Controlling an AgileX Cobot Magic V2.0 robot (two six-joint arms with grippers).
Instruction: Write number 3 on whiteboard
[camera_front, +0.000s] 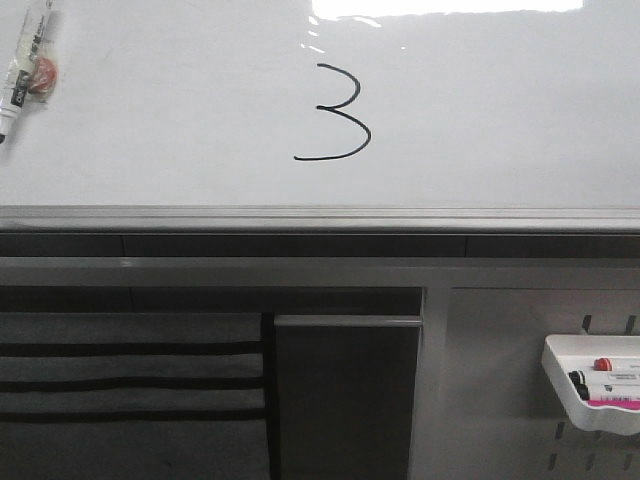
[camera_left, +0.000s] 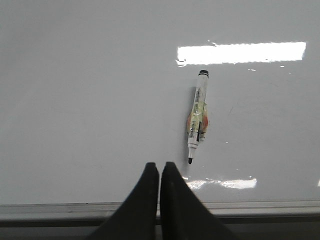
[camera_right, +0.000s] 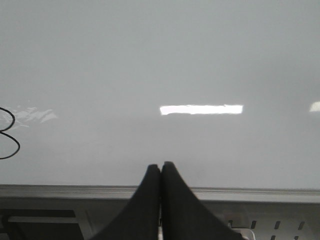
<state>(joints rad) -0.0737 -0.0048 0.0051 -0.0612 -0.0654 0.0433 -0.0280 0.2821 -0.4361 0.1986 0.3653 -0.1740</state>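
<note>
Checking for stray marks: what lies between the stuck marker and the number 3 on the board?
Only bare whiteboard between the marker and the number 3, per the front view.

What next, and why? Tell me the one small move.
Probably none but holding both arms back: the number 3 is already drawn on the whiteboard, the marker rests on the board, and the left gripper and right gripper are shut, empty.

Below the board's rail runs a dark horizontal band, then a grey metal frame bar (camera_front: 300, 270). Under it on the left sits a grey panel with black horizontal stripes (camera_front: 130, 380), beside a dark grey upright panel (camera_front: 345, 400). On the right, a grey pegboard (camera_front: 500, 400) carries a white tray (camera_front: 590, 385) holding markers (camera_front: 610, 372). Overhead strip lights throw bright glare.
</note>
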